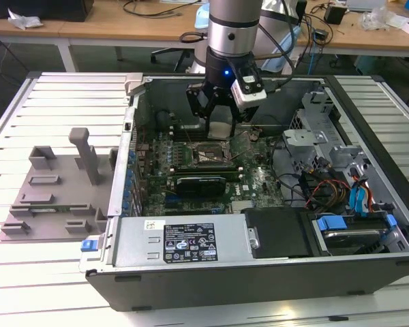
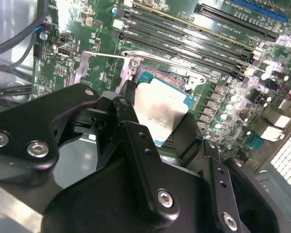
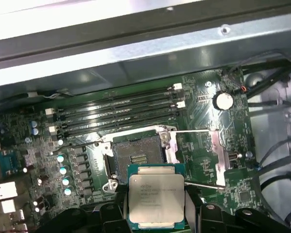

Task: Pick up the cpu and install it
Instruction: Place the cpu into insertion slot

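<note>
Gripper, fingers clamped on the edges of the cpu, plate up, held over the motherboard near the open socket; memory slots beyond; computer case on slatted counter; grey tray at the case's nine o'clock in the exterior view.

There is one robot arm, one gripper, one cpu, one open computer case, one grey tray, one black socket, four long slots and one round battery.
</note>
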Motion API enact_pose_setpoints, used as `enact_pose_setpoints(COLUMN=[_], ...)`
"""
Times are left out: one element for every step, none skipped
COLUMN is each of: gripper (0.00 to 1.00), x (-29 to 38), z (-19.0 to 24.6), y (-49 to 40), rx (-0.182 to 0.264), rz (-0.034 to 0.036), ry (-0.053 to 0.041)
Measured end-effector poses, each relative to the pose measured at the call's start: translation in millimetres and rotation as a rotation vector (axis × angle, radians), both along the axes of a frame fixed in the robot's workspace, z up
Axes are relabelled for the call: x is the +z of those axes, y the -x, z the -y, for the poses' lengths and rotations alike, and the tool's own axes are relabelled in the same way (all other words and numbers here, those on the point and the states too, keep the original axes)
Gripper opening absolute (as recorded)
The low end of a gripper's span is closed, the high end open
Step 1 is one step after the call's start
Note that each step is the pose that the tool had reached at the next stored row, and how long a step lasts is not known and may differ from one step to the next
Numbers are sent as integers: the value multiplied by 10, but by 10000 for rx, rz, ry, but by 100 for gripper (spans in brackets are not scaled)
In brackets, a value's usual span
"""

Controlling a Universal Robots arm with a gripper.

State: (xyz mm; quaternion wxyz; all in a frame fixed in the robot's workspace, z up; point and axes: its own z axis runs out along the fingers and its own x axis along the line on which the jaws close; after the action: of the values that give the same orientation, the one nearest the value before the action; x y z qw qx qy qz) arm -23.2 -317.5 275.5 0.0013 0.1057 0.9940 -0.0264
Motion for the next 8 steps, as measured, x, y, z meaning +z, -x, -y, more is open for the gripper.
enact_pose_setpoints(gripper=[55,55,55,55,55,55,55,55], x=[0,0,-1,-1,-1,-1,-2,-2], z=[0,0,0,0,0,0,0,0], y=[0,1,1,0,0,0,0,0], rx=[-143,-333,-488,-672,-817,-943,-1063,-1167], rz=[1,0,0,1,0,0,0,1], ry=[14,24,29,38,49,54,60,64])
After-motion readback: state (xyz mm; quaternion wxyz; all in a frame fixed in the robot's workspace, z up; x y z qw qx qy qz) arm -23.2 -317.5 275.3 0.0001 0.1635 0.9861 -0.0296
